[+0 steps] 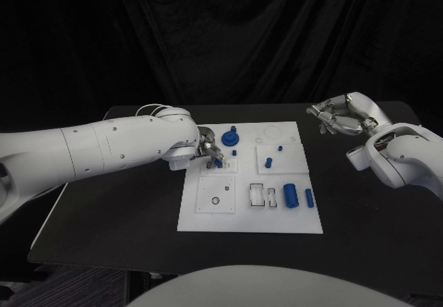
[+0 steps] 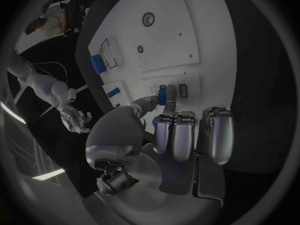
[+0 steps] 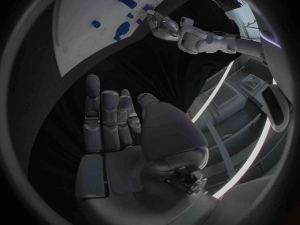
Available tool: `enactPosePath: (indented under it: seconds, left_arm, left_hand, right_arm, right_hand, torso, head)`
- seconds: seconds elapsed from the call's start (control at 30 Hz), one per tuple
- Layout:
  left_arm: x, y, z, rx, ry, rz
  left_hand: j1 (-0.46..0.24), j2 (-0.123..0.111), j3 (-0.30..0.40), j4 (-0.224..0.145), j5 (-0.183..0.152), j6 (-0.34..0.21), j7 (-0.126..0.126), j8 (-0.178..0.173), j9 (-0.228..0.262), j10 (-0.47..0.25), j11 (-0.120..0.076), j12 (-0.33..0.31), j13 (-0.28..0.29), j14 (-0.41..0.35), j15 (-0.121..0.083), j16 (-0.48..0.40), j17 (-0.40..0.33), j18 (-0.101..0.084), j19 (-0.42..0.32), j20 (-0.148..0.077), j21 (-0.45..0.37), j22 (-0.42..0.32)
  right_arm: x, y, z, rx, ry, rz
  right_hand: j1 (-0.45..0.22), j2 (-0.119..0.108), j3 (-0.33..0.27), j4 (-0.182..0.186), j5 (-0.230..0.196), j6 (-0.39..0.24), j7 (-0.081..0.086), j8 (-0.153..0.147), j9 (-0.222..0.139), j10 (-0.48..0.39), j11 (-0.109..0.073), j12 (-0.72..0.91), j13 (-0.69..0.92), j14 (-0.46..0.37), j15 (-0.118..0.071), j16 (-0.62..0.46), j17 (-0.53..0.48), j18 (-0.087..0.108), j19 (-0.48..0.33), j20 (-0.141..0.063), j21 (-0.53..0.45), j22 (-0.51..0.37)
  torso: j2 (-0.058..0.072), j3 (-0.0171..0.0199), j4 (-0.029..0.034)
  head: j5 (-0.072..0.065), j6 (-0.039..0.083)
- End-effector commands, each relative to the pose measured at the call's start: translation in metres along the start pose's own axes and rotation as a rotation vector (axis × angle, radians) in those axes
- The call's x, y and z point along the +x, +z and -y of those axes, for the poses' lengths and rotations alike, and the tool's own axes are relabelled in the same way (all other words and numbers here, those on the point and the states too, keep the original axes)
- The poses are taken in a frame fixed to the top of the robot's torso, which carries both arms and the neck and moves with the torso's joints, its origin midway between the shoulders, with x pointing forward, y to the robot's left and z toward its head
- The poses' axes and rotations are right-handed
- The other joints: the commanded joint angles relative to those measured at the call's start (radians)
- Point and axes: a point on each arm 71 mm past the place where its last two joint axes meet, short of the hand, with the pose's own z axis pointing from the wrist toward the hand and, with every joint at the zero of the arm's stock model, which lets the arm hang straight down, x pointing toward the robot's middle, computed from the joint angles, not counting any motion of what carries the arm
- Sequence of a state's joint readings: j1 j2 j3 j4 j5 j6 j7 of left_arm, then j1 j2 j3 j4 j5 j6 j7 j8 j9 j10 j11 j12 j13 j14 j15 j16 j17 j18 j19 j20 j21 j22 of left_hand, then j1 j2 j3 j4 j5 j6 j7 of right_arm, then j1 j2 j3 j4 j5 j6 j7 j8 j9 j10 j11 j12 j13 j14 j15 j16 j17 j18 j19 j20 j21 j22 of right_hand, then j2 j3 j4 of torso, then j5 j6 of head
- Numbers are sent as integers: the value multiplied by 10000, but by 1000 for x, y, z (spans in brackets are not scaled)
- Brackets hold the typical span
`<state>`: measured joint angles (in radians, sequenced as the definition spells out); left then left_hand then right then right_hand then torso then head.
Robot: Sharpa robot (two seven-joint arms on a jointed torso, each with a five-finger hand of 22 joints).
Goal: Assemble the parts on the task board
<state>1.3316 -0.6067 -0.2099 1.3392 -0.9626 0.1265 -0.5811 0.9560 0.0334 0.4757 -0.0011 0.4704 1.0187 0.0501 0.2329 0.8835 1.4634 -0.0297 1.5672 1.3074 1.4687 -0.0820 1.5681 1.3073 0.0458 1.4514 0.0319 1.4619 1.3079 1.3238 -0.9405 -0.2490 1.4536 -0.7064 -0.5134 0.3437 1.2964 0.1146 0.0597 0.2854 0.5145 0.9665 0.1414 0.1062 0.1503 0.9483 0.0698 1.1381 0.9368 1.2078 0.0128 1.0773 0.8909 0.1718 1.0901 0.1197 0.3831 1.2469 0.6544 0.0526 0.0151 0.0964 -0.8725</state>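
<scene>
The white task board [image 1: 249,214] lies mid-table. My left hand [image 1: 207,151] hovers over the board's left rear block and pinches a small blue peg [image 2: 162,95] between thumb and a finger [image 2: 171,96], low over the block's surface [image 1: 227,167]. On the board lie a blue gear-like piece [image 1: 231,136], a short blue peg [image 1: 269,162], a thick blue cylinder [image 1: 290,195] and a thinner blue bar [image 1: 309,198]. My right hand [image 1: 340,118] hangs off the board at the back right, fingers [image 3: 103,117] loosely curled, holding nothing.
Two framed rectangular slots [image 1: 262,196] sit beside the thick cylinder. A white block with round holes [image 1: 217,195] occupies the board's front left. Bare black table [image 1: 369,224] surrounds the board; a black curtain hangs behind.
</scene>
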Motion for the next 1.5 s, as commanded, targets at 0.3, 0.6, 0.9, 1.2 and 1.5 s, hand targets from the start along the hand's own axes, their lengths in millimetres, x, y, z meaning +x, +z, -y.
enactPosePath:
  seconds: [0.3,0.6,0.9,1.2,1.5]
  left_arm:
    - [7,2,0,152,-31,-48]
    - [11,3,-1,105,-7,-168]
    - [13,4,-1,166,28,-265]
    - [15,4,-2,163,67,-360]
    - [15,4,-4,146,66,-381]
  left_hand:
    - [-26,149,448,-328,-49,-2,-42,-76,11,1074,-3,36,2634,1021,-7,27,2635,48,-60,-16,-84,685]
    - [-35,160,457,-321,-50,-2,-42,-82,12,1074,-2,36,2634,1021,-6,27,2635,57,-83,-16,-107,650]
    - [-349,160,286,-119,-1281,27,-42,-184,41,1074,9,36,2634,1021,13,27,2635,70,-128,6,-176,595]
    - [-843,101,-598,584,-2735,54,11,-423,-8,1074,60,36,2634,1021,53,27,2635,97,-187,36,-278,524]
    - [-861,97,-693,648,-2762,56,15,-455,-20,1074,66,36,2634,1021,57,27,2635,101,-196,41,-292,513]
  right_arm:
    - [1,-1,3,230,-8,-70]
    - [1,-1,3,266,1,-99]
    - [2,0,3,314,16,-157]
    - [2,0,4,363,27,-200]
    - [3,0,4,398,35,-233]
  right_hand:
    - [133,-26,70,-9,69,-4,4,-19,-14,-81,2,-49,-32,0,-18,-6,-21,94,82,20,-76,18]
    - [133,-26,70,-9,69,-4,4,-19,-14,-81,2,-49,-32,0,-18,-6,-21,94,82,20,-76,18]
    - [155,-37,85,-6,85,-3,6,-19,-15,-77,4,-45,-34,-3,-18,-8,-27,94,83,20,-84,21]
    - [161,-40,90,-6,89,-3,6,-19,-15,-80,4,-47,-39,-5,-18,-11,-32,94,84,20,-86,22]
    - [161,-40,90,-6,89,-3,6,-19,-15,-80,4,-47,-39,-5,-18,-11,-32,94,84,20,-86,22]
  torso:
    - [-3,-2,-5]
    - [-1,2,1]
    - [1,2,-1]
    - [-2,1,3]
    - [-2,0,-1]
  head:
    - [15,-1]
    - [2,-1]
    - [40,-1]
    - [42,-1]
    - [62,-1]
